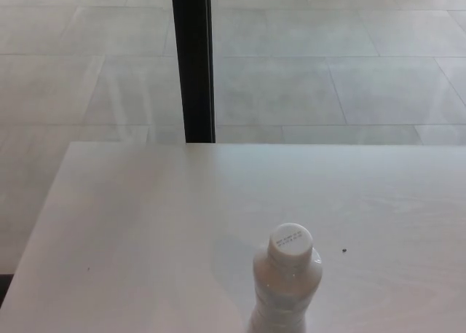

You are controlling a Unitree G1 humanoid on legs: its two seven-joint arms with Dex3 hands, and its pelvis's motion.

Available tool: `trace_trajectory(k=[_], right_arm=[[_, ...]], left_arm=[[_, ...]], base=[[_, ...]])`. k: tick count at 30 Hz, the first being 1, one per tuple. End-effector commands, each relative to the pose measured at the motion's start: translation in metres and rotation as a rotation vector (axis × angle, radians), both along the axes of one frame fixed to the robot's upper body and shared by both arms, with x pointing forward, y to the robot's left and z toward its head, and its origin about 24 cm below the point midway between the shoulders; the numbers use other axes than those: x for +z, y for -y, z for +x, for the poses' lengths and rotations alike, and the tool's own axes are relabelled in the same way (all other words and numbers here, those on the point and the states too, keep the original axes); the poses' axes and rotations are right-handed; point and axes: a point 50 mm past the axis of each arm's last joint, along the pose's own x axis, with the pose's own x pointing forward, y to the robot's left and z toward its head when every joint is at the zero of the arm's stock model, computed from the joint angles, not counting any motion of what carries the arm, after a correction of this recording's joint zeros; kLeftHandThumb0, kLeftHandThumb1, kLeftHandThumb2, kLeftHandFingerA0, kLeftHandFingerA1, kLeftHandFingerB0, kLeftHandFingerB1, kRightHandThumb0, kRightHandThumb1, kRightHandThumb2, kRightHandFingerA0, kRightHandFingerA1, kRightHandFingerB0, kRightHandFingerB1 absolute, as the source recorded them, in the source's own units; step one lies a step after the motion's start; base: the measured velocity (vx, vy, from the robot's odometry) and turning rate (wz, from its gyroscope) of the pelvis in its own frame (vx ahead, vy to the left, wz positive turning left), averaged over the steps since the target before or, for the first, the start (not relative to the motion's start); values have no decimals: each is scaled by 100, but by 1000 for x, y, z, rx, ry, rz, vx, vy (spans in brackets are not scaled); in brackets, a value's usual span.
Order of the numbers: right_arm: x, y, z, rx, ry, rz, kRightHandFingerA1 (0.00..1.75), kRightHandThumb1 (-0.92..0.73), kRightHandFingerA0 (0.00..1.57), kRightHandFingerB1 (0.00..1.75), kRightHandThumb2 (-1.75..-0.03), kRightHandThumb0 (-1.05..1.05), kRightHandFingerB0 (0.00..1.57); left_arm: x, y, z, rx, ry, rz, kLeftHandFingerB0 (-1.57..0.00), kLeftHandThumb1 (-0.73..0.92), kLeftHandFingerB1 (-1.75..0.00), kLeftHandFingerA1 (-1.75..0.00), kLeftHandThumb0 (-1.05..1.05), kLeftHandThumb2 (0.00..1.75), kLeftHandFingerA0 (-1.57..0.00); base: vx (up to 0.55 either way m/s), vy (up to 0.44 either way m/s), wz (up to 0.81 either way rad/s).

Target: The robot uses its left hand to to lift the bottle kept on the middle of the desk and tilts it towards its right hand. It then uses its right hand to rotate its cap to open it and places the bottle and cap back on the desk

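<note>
Pale floor tiles [328, 71] are seen behind the desk, and a black post [193, 60] stands up from the floor just past the desk's far edge. No robot hand is seen in the head view, so it cannot be told if the fingers are apart or together. Nothing is held and nothing is touched by a hand.

A white desk [131, 231] fills the lower part of the picture. One bottle [286, 289] is set upright on it, near the bottom edge and a little to the right of the middle. It is seen from above. Its body is clear and pale, and its lower part is cut off by the picture's bottom edge. A white cap [290, 242] is sat on top of the bottle, with small dark print on it. A soft shadow is cast on the desk to the left of the bottle. A tiny dark speck [344, 250] is seen on the desk just to the right of the cap, apart from the bottle.
</note>
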Motion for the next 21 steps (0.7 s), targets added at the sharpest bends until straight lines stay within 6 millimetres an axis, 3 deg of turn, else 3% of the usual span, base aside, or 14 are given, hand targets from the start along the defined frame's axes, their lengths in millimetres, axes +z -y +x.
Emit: trace_trajectory(k=[1,2,3,5,6,7,9,10,11,12,13,14,15,21], right_arm=[[20,21,1,-84,150,-46,63,-56,50,41,-85,-66,17],[21,23,2,-93,153,-48,63,-56,50,41,-85,-66,17],[31,35,11,-166,197,-34,57,-57,22,40,-90,-70,5],[44,47,21,-198,267,-18,60,-57,24,33,-90,-67,5],[48,49,23,-206,290,-22,53,-72,19,24,-63,-62,9],[58,55,30,-228,339,-33,52,-74,15,23,-64,-62,8],[73,62,41,-252,418,-51,49,-76,15,20,-65,-60,7],[89,70,52,-271,489,-53,46,-61,1,17,-96,-75,1],[95,73,57,-284,519,-47,46,-61,1,17,-96,-75,1],[112,78,68,-278,565,-69,36,-83,0,21,-66,-74,0],[127,81,79,-289,604,-83,37,-66,1,18,-104,-79,0],[138,83,87,-291,628,-95,36,-68,5,12,-103,-87,10],[146,83,93,-287,648,-101,38,-66,3,18,-105,-81,8],[203,68,132,-189,853,-125,53,-64,3,32,-106,-78,3]], left_arm=[[12,-11,4,84,142,1,-36,68,-34,-39,-51,60,-43],[13,-12,5,109,164,-6,-36,68,-34,-39,-51,60,-43],[24,-20,12,207,291,-30,-32,66,-31,-35,-55,60,-36],[36,-26,19,239,400,-52,-19,58,-40,-43,-60,82,-25],[39,-28,22,247,423,-50,-21,56,-40,-44,-60,81,-27],[48,-33,29,267,472,-41,-28,65,-30,-32,-55,60,-33],[66,-41,43,263,532,-20,-24,68,-28,-31,-56,60,-29],[85,-46,58,252,622,-7,-6,45,-49,-51,-30,98,-6],[94,-49,66,261,641,13,-6,45,-49,-51,-30,98,-6],[115,-51,81,213,701,36,0,48,-47,-49,-33,100,0],[134,-52,95,157,752,48,-14,70,-25,-25,-63,64,-11],[150,-50,106,127,784,67,0,43,-47,-49,-34,98,0],[161,-47,113,117,815,80,-24,65,-29,-29,-63,60,-19],[238,-15,159,-74,1044,101,-45,57,-35,-47,-76,59,-46]], base=[[0,0,0],[0,0,0],[0,0,0],[0,0,0],[0,0,0],[0,0,0],[0,0,0],[0,0,0],[0,0,0],[0,0,0],[0,0,0],[0,0,0],[0,0,0],[0,0,0]])
